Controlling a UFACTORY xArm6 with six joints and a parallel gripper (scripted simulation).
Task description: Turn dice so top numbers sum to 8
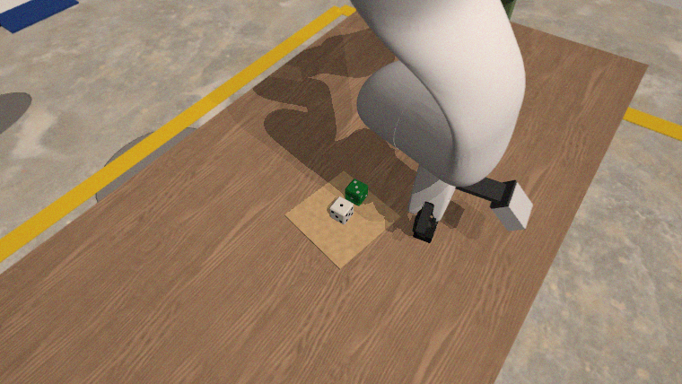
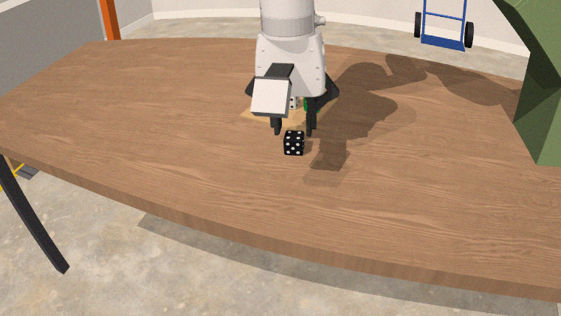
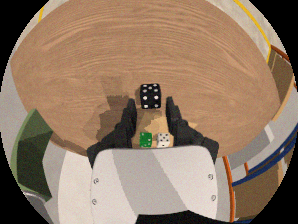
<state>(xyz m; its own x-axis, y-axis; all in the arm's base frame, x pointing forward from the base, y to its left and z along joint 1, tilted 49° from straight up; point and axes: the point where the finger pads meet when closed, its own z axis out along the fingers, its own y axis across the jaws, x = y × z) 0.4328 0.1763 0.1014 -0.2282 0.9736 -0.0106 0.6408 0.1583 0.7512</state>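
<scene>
Claw [image 2: 293,128] half open and holding nothing, low over the counter [image 2: 156,117] with fingers either side just behind the black die [image 2: 294,142], which sits off the mat [image 1: 334,233], while the white die [image 1: 341,209] and green die [image 1: 356,191] rest on the mat, close together.

A long wooden table [image 2: 117,117] with a visible grain stood on a mottled grey concrete floor [image 1: 95,56], which was marked with a yellow line [image 1: 143,147] and a blue patch [image 1: 33,12]. Beyond the table ran a pale wall [image 2: 204,5], with an orange post [image 2: 109,19] at one side and a blue hand truck [image 2: 443,39] parked near it. A large green block [image 2: 541,78] rose at the table's far edge, and soft dark shadows lay across the wood.
</scene>
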